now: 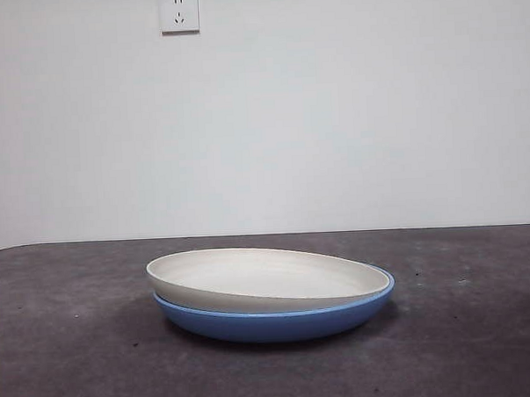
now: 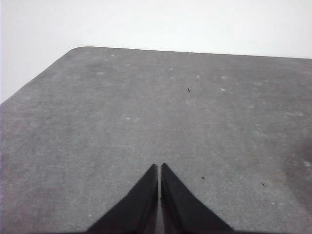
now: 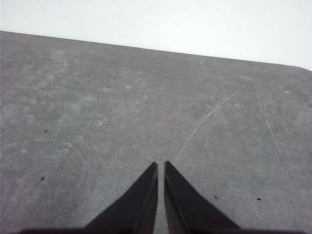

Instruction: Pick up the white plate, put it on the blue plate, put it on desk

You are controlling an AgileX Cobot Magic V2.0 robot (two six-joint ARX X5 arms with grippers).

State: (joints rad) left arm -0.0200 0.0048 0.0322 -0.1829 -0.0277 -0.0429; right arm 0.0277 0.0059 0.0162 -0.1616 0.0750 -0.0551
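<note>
The left gripper (image 2: pixel 159 166) is waiting over bare desk (image 2: pixel 97 122) with its jaws pressed together on nothing. In the front view the white plate (image 1: pixel 260 275) is lying inside the blue plate (image 1: pixel 279 324), tilting so that its left rim is riding higher, and the pair is sitting near the middle of the desk with a wall socket (image 1: pixel 179 12) showing high on the far wall. The right gripper (image 3: pixel 161 164) is likewise hanging over bare desk, jaws clenched and empty.
</note>
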